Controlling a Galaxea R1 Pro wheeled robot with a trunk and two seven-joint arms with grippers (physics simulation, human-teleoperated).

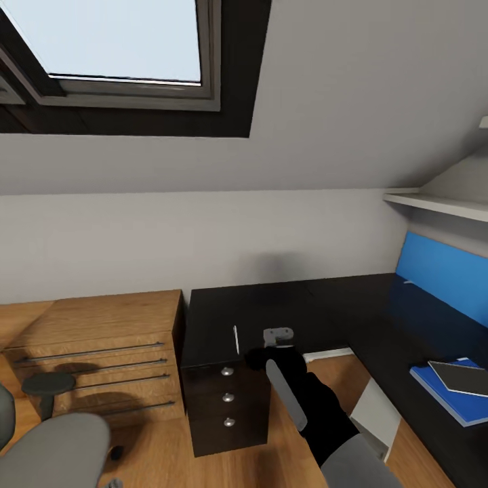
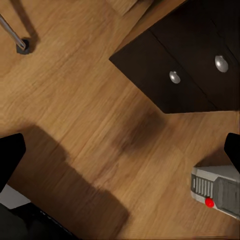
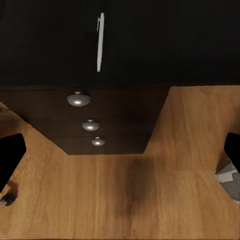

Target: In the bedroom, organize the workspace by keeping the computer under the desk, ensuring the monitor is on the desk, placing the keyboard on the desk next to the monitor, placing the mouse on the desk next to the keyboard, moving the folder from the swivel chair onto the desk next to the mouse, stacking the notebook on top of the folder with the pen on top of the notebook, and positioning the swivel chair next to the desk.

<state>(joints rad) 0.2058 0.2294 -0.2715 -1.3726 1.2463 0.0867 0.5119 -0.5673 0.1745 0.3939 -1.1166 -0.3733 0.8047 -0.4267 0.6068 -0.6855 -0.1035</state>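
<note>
- Up on the black desk (image 1: 325, 305), near its front edge above the drawers (image 1: 228, 396), lay the thin white pen (image 1: 236, 339).
- The right gripper (image 1: 278, 337) hung just beside the pen, jaws wide apart, holding nothing.
- The left gripper (image 2: 120, 160) was wide open over the wood floor (image 2: 75, 115), near the computer (image 2: 217, 191).
- The dark notebook (image 1: 462, 378) lay on the blue folder (image 1: 444, 390), far along the desk.
- The grey swivel chair (image 1: 51, 447) stood by the wooden dresser (image 1: 95, 346).

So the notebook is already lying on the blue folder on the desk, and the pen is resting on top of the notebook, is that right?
Not quite: the notebook does lie on the blue folder on the desk, but the pen lies apart on the desk's near end, above the drawers, as the head view shows.
</note>
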